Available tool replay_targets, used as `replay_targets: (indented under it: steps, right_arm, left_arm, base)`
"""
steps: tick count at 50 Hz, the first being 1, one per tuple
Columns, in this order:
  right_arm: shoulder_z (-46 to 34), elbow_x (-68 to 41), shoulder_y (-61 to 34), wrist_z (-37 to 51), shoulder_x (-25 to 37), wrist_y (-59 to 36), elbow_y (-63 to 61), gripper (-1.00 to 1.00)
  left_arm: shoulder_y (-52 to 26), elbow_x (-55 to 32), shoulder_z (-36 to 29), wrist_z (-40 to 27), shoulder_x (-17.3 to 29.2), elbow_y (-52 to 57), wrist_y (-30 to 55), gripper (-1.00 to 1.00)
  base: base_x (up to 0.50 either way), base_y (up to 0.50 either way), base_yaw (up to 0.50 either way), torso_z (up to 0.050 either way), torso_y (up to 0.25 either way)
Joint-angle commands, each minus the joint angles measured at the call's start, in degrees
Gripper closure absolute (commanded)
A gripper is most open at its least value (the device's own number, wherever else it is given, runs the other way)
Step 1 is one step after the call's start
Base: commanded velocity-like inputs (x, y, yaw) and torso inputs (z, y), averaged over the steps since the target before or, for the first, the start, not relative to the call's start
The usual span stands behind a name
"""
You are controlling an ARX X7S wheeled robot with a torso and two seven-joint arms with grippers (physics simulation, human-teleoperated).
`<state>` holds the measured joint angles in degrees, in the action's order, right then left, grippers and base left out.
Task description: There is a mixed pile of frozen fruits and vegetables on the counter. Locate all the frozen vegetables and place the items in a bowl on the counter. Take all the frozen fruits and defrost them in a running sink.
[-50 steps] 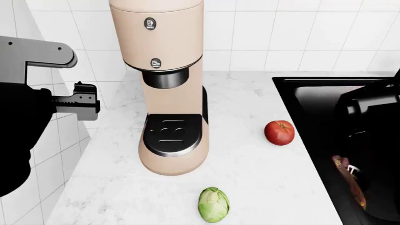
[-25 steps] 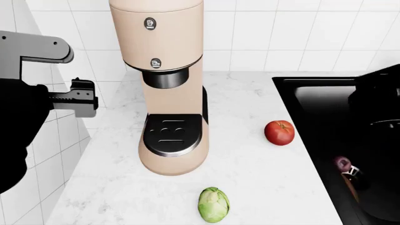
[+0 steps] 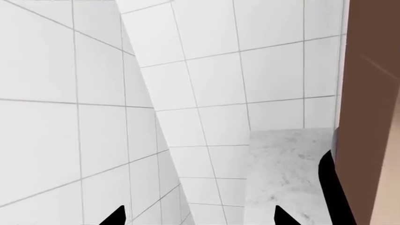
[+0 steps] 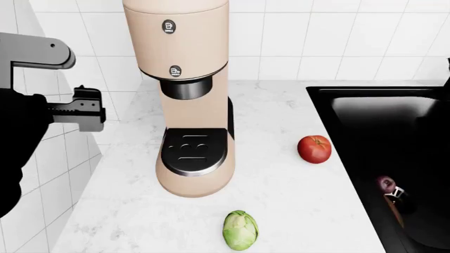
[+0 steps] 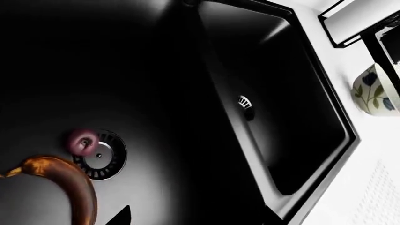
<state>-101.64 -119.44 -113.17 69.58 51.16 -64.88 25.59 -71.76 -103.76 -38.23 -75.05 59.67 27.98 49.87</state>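
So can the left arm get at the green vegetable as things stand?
Probably yes: the left gripper hangs beside the coffee machine, and the green vegetable lies on open counter, nothing touching it.

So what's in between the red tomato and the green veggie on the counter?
Nothing. In the head view, only bare white marble counter lies between the tomato and the green vegetable. The coffee machine stands off to the side, not between them.

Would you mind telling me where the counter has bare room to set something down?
Bare counter lies between the coffee machine, the tomato and the sink, and behind the tomato toward the wall. There is also room on both sides of the green vegetable.
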Motion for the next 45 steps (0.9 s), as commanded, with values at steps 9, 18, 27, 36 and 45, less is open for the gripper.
replay_targets:
  steps: [9,18,27,36,45]
  right_arm:
    - [1.39,-17.99,-13.09,14.39,8.48,-7.24,-12.14,-1.0]
    - [3.0,-23.71,-16.61,14.5,10.11,-7.68,-16.16,-1.0]
    - [9.16,-28.48,-18.88,11.14,14.57,-5.05,-24.79,-1.0]
    - [14.27,-26.99,-15.63,4.35,16.32,-1.4,-30.58,-1.0]
    - [17.16,-22.7,-10.35,-3.41,13.91,3.59,-35.91,-1.0]
  left_arm:
    - [0.19,-1.35,0.82,-0.58,1.78,1.73,-0.82,-1.0]
    - [-0.85,-2.25,0.71,-1.2,1.71,1.74,-0.25,-1.0]
    - [-1.69,-3.68,0.78,-2.19,2.11,2.46,0.0,-1.0]
    - [-1.96,-4.96,0.57,-3.07,2.23,3.61,0.08,-1.0]
    - [-3.42,-7.09,0.11,-4.86,1.93,4.67,0.65,-1.0]
  base:
    - [0.0,0.0,0.0,0.0,0.0]
    - [0.0,0.0,0.0,0.0,0.0]
    - [0.0,0.0,0.0,0.0,0.0]
    - [0.0,0.0,0.0,0.0,0.0]
    - [0.0,0.0,0.0,0.0,0.0]
